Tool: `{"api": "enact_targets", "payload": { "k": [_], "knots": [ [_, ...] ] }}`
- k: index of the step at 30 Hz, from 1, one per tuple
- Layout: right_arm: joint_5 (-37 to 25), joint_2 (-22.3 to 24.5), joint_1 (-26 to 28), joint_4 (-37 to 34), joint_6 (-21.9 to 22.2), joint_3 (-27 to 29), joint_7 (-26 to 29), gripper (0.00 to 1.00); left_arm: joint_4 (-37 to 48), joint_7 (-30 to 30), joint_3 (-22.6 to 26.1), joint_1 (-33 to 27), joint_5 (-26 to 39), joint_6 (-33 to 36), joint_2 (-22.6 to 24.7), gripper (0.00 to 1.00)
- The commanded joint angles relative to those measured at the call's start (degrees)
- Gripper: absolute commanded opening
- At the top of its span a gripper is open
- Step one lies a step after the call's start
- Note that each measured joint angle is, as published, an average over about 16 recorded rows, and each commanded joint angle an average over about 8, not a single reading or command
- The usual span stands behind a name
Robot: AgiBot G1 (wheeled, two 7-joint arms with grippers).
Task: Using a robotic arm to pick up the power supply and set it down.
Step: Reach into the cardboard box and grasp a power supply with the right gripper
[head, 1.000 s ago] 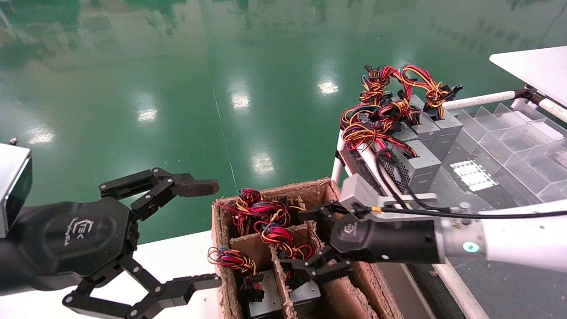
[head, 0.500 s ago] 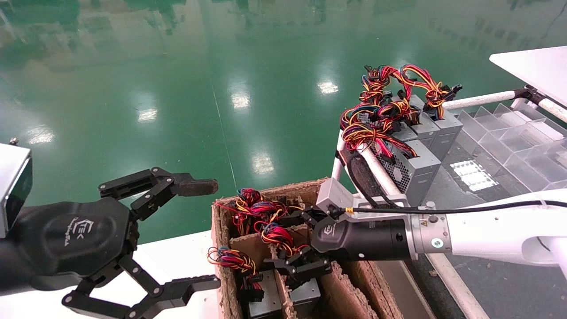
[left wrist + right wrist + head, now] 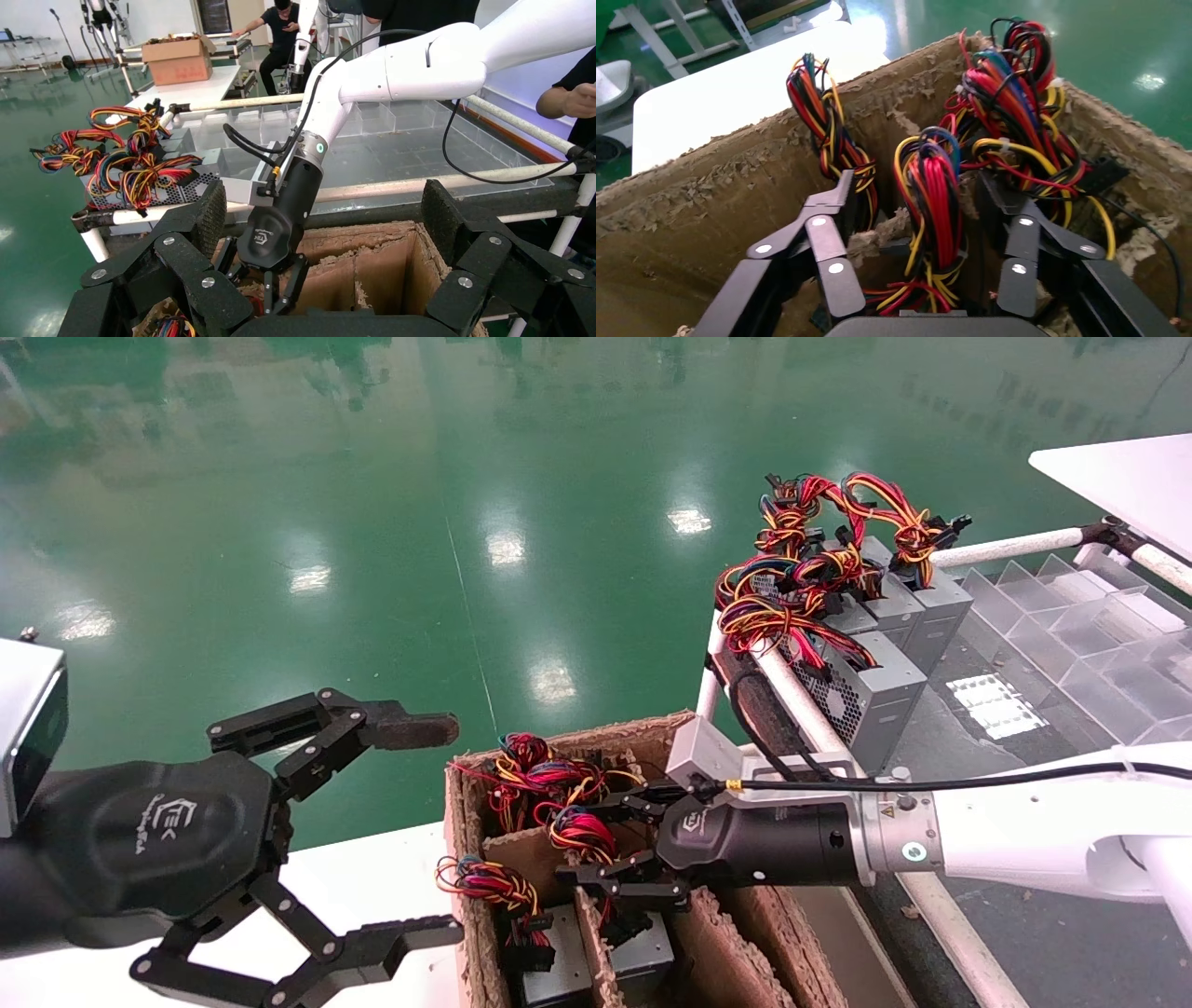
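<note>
A power supply stands in the middle slot of the cardboard box (image 3: 736, 943). Its grey body (image 3: 643, 947) lies low in the slot, and its red, yellow and black wire bundle (image 3: 933, 196) sticks up. My right gripper (image 3: 582, 840) reaches into that slot from the right. It is open, with one finger on each side of the wire bundle (image 3: 582, 831) and gaps between them in the right wrist view, gripper (image 3: 916, 189). My left gripper (image 3: 442, 829) hangs open and idle left of the box, holding nothing.
Another power supply (image 3: 549, 971) with its wires (image 3: 489, 882) fills the box's left slot. Several more (image 3: 875, 691) stand on the rack at the right, beside a clear divider tray (image 3: 1071, 635). The box sits against a white table (image 3: 372, 877). People stand beyond the rack.
My right gripper has moved left and deeper into the box, and its open fingers now straddle the middle wire bundle. The left arm has not moved.
</note>
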Motion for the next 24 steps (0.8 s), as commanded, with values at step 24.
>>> {"api": "enact_targets", "payload": {
  "k": [24],
  "knots": [
    [2.7,-0.1,0.9,-4.9,-2.1,1.8,-4.8,0.0,0.0,0.0,0.0,0.0,0.0,0.0,0.0,1.0]
  ]
}}
